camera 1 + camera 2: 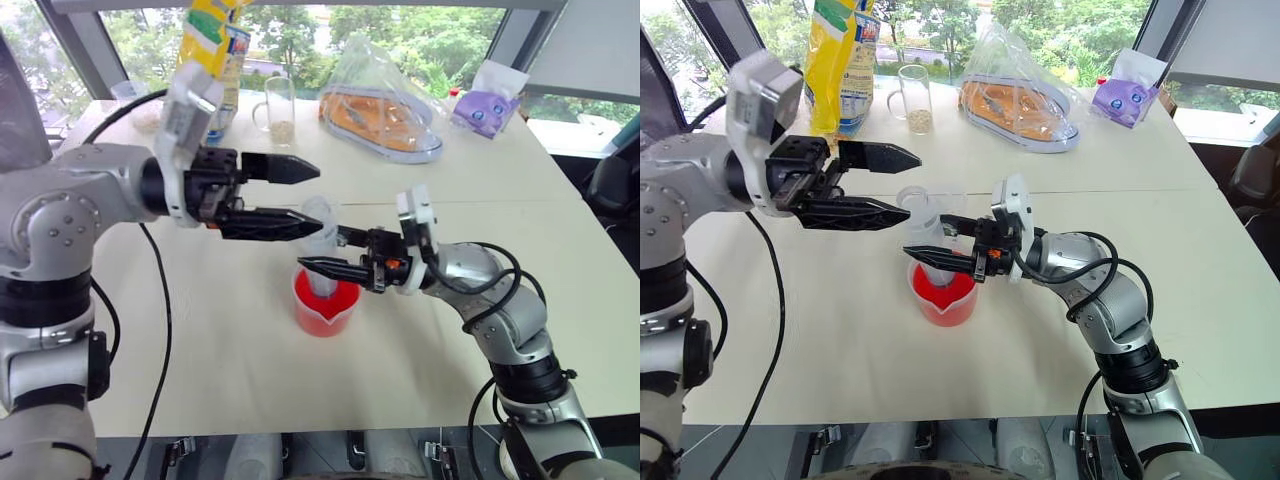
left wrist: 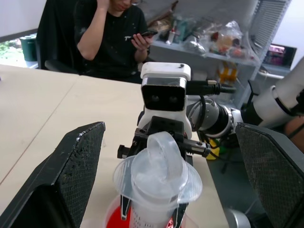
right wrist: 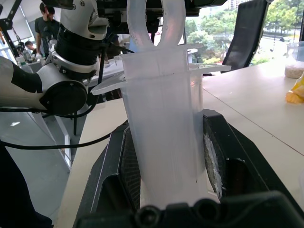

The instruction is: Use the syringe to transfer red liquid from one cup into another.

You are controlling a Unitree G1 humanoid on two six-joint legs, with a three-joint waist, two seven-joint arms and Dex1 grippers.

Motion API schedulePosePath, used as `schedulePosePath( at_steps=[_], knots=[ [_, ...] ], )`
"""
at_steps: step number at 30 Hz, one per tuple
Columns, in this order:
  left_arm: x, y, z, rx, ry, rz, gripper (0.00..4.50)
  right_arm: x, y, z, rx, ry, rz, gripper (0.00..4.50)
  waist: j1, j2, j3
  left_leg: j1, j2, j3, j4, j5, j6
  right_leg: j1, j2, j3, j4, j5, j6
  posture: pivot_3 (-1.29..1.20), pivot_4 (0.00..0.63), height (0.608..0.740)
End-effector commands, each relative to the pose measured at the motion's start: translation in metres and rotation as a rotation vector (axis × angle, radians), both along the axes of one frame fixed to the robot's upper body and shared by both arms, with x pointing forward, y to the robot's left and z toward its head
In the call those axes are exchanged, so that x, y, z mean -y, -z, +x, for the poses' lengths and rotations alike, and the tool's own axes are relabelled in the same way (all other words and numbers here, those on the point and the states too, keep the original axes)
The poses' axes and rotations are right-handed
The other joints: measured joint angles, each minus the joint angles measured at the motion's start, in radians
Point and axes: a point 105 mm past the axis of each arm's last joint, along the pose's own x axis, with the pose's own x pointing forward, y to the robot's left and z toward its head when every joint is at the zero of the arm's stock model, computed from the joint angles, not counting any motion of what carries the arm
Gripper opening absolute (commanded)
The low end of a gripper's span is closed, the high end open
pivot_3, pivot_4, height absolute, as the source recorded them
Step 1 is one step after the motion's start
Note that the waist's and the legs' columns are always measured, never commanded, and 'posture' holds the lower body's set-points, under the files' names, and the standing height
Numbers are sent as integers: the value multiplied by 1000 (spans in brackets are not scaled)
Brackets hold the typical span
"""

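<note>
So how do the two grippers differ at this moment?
The left gripper is open and empty, fingers either side of the plunger ring; the right gripper is shut on the syringe. The left sits higher; the right is just above the spouted cup. Both have black fingers.

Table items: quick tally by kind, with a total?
Syringe: 1
Spouted cup with red liquid: 1
Handled glass mug: 1
Yellow snack bag: 1
Clear bag with orange contents: 1
Purple tissue pack: 1
Clear cup: 1
Total: 7
</note>
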Motion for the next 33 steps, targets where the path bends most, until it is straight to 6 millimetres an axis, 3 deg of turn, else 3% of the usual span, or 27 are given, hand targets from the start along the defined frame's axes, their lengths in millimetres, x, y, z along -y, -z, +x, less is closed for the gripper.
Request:
schedulePosePath(
  at_steps=[1,12,15,22,33],
  knots=[
    [0,-4,-8,16,8,-1,4500,0,-11,-2,50,-9,24,1435,0,0,0,0,0,0,0,0,0,0,0,0,0,0,0,0,150,740],
    [1,6,-8,-10,-7,32,4500,-2,-13,-2,57,-11,26,1435,0,0,0,2,0,0,0,0,-1,1,0,0,1,0,0,0,150,740],
    [1,8,-8,-18,-5,38,3639,-2,-15,-3,58,-12,28,1435,0,0,0,2,0,0,0,0,-1,1,0,0,1,0,0,0,150,740],
    [2,12,-7,-26,-14,43,171,-2,-15,-3,59,-14,25,1435,0,0,0,2,0,0,0,0,-1,1,0,0,1,0,0,0,150,740],
    [1,7,-6,1,-16,15,29,-2,-13,-5,41,-23,14,1435,0,0,0,2,0,0,0,0,-1,1,0,1,1,0,0,0,150,740]
  ],
)
